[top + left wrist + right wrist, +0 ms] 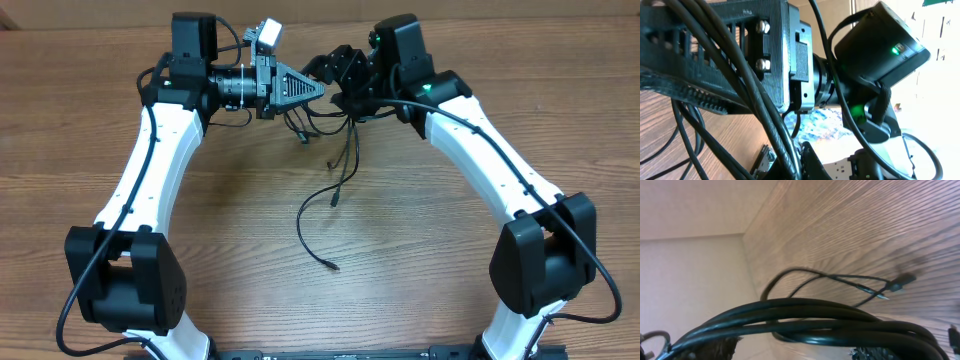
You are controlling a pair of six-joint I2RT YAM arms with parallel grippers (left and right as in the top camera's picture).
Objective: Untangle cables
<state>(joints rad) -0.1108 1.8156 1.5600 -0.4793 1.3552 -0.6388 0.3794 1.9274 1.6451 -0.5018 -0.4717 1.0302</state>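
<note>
The cables [345, 160] are seen as a few thin black cords, gathered into a tight bunch [340, 108] that is held raised above the table [430, 270] near the middle of its far side. From this bunch, loose strands are let down onto the table's wood. One short strand is ended by a small plug [303, 138] just left of the bunch. A longer strand is run toward the table's centre, where its plug end [335, 200] is laid flat. The longest strand is curved in a wide arc further toward the table's near edge and is finished by a small tip [333, 267]. In the right wrist view the bunched cords are shown glossy and packed side by side.
</note>
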